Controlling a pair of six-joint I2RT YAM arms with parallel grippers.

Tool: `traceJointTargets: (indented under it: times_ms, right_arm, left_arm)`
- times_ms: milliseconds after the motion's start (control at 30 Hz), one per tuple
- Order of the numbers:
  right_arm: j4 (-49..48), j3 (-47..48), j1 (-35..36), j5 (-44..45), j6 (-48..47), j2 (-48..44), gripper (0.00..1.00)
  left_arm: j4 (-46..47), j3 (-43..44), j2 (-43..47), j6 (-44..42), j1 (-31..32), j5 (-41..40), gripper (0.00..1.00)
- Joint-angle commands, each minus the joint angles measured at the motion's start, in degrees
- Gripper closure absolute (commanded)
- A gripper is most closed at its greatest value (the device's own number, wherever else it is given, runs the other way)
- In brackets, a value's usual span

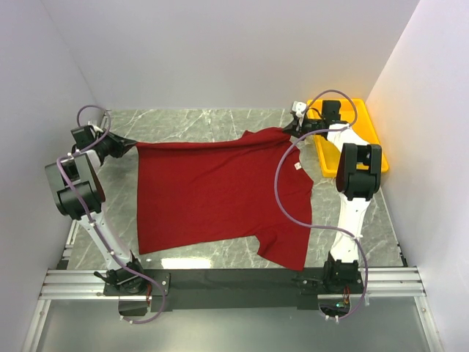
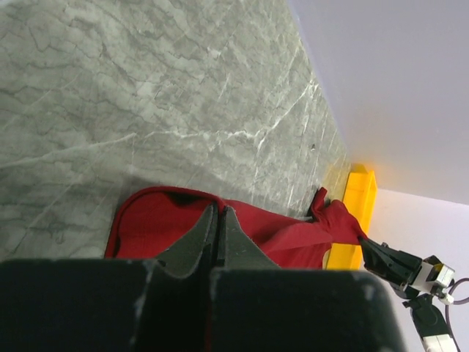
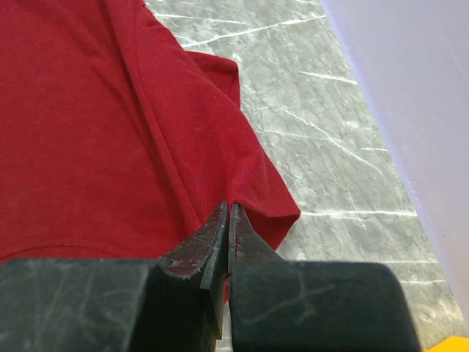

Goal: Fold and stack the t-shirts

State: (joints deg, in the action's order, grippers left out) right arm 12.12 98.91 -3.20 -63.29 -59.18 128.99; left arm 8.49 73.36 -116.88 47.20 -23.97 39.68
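A dark red t-shirt (image 1: 212, 191) lies spread over the marble table, its far edge pulled taut between my two grippers. My left gripper (image 1: 132, 144) is shut on the shirt's far left corner; in the left wrist view the gripper (image 2: 218, 209) pinches the red cloth (image 2: 154, 224). My right gripper (image 1: 291, 132) is shut on the far right corner; in the right wrist view the gripper (image 3: 227, 207) bites a fold of the shirt (image 3: 95, 132). A small white tag (image 1: 297, 166) shows near the right edge. The near sleeve (image 1: 286, 249) hangs toward the front.
A yellow plastic tray (image 1: 377, 139) stands at the far right by the right arm; it also shows in the left wrist view (image 2: 357, 194). White walls close in the table on three sides. Bare marble (image 1: 198, 121) lies behind the shirt.
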Motion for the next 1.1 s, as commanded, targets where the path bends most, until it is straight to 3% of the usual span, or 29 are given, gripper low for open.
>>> traceJointTargets:
  times_ms: [0,567,1067]
  right_arm:
    - [1.68,-0.91,-0.66,-1.31,-2.26,-5.24,1.0]
    - [6.68,-2.41,-0.49,5.63,-8.31,-5.85,1.0]
    - [10.11,-3.73,-0.4,7.48,-13.59,-6.64,1.0]
  left_arm:
    - [0.83,-0.94,4.11,-2.55,-0.82,0.92,0.99]
    - [-7.17,-2.79,4.29,-10.63,-0.99,2.42,0.99]
    - [-13.58,-1.74,4.3,-14.33,-0.82,-2.5,0.99]
